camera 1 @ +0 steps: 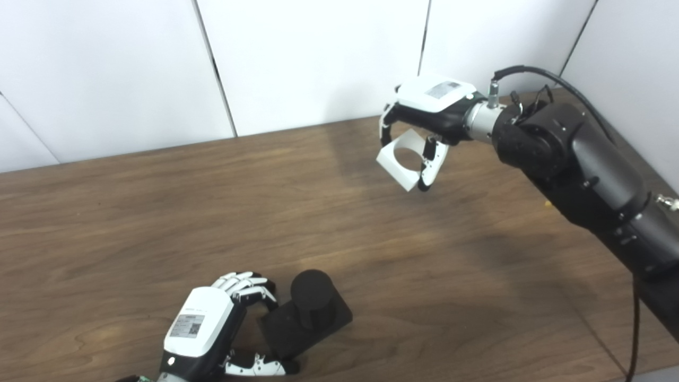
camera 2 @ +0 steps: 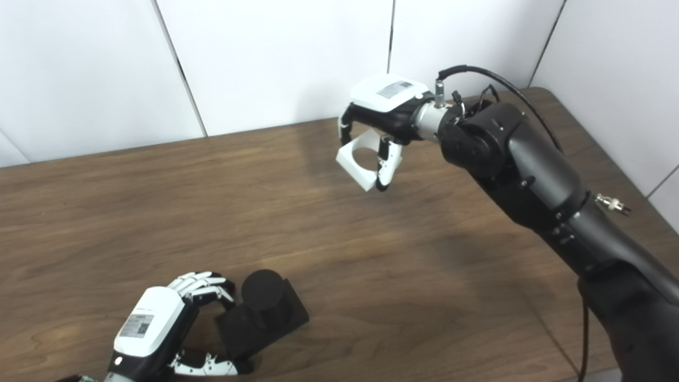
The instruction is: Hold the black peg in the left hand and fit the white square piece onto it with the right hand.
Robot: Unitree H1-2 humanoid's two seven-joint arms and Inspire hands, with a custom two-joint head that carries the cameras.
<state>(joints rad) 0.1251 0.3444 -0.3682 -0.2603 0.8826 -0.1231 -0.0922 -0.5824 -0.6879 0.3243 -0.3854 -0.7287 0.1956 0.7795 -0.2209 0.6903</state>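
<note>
A brown wooden table (camera 1: 159, 212) stands against white wall panels (camera 1: 313, 58).

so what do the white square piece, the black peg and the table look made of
White square piece: probably matte plastic, uniform white.
Black peg: looks like matte black plastic or maybe foam, no shine.
Table: wood-grain top, likely laminate; faint sheen.

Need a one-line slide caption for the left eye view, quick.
Right hand lifts the white square piece above the table; left hand grips the black peg.

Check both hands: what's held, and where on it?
Right hand holds the white square piece by opposite edges, above the table. Left hand grips the black peg by its square base, fingers around the edge.
</note>
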